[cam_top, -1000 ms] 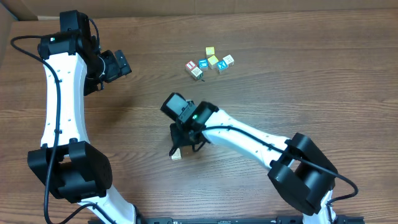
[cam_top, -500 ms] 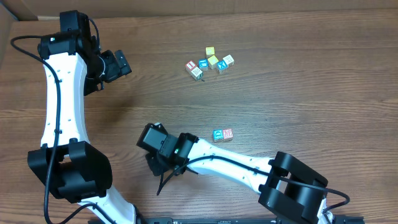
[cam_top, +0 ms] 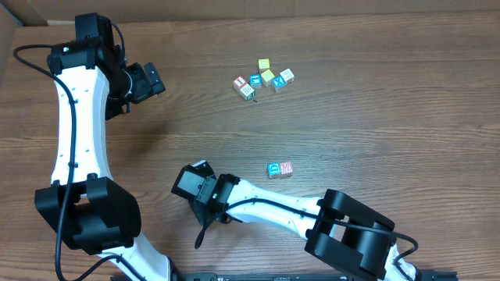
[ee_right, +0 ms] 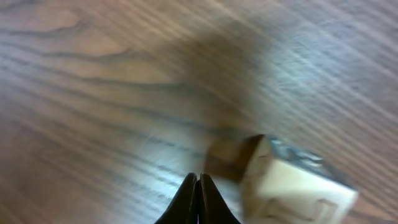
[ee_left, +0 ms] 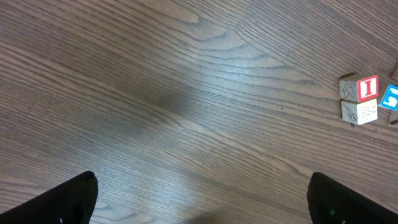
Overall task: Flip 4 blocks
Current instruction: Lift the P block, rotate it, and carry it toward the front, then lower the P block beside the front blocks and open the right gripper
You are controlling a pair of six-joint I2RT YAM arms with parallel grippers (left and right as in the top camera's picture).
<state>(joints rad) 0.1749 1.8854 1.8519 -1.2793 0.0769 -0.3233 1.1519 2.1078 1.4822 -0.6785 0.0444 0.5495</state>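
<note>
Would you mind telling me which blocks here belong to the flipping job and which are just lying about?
Job: cream block; blue block and red block paired mid-table; probably the cluster blue block.
Lying about: yellow blocks; X block; cluster red block; pale blocks.

Robotics lab setup: wood-grain table (cam_top: 391, 101), two mounted white arms (cam_top: 74, 117).

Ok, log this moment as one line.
left gripper open | right gripper shut, empty, cream block beside it | blue block touching red block
</note>
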